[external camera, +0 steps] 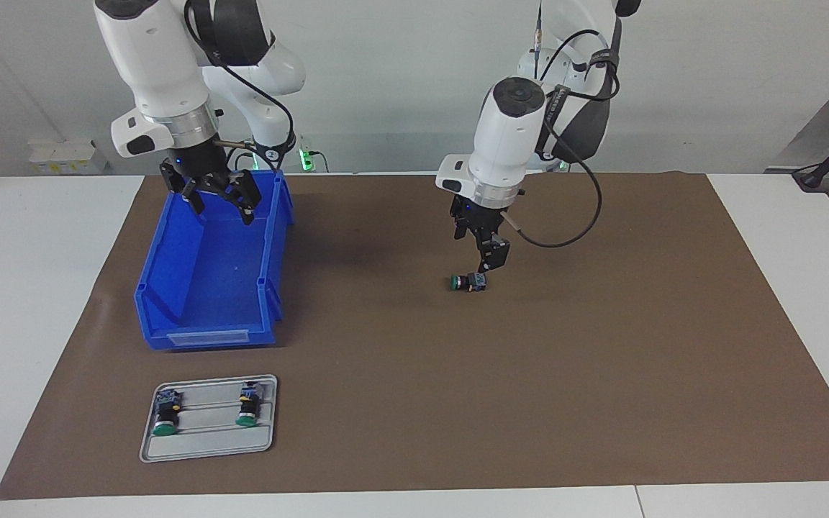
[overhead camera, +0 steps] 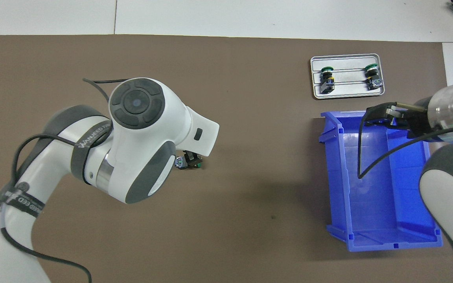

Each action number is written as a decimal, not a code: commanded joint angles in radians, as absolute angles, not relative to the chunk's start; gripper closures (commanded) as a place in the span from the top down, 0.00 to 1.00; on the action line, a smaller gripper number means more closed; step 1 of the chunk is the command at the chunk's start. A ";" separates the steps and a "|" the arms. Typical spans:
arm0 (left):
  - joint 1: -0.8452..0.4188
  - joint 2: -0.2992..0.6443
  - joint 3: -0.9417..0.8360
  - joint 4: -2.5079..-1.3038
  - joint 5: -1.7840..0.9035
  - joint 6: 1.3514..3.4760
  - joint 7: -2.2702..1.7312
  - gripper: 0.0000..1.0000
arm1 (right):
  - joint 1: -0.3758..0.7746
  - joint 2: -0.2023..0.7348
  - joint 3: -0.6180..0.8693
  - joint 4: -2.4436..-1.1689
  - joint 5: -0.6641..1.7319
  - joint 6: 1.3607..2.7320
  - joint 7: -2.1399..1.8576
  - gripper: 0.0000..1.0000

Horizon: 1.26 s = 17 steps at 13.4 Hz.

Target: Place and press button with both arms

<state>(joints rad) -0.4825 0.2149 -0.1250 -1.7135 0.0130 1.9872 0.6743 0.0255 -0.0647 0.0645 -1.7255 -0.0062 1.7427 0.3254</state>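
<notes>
Left arm (overhead camera: 132, 133) hiding button (overhead camera: 189, 163) partly

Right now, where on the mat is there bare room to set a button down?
Brown mat lies bare from the button under the left gripper to the left arm's end. Crowded at the right arm's end: blue bin, tray, right gripper over the bin.

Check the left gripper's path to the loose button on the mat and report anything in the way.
Nothing visible stands between them. The left gripper hangs directly over the button, which lies on its side alone on the brown mat. The blue bin and the tray sit toward the right arm's end.
</notes>
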 commanded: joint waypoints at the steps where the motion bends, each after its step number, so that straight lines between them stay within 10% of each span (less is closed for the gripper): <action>1: -0.552 0.255 -0.107 -1.759 0.101 2.008 0.755 0.92 | -0.009 0.004 0.074 -1.564 0.011 1.628 0.200 1.00; 17: -0.569 0.256 -0.106 -2.048 0.135 2.307 0.815 0.90 | -0.011 -0.009 0.083 -1.588 -0.049 1.588 0.126 1.00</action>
<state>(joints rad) -0.5469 0.2771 -0.1185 -2.0139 0.1154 2.2800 0.8199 0.0057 -0.0004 0.0744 -1.5750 -0.0484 1.5858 0.1484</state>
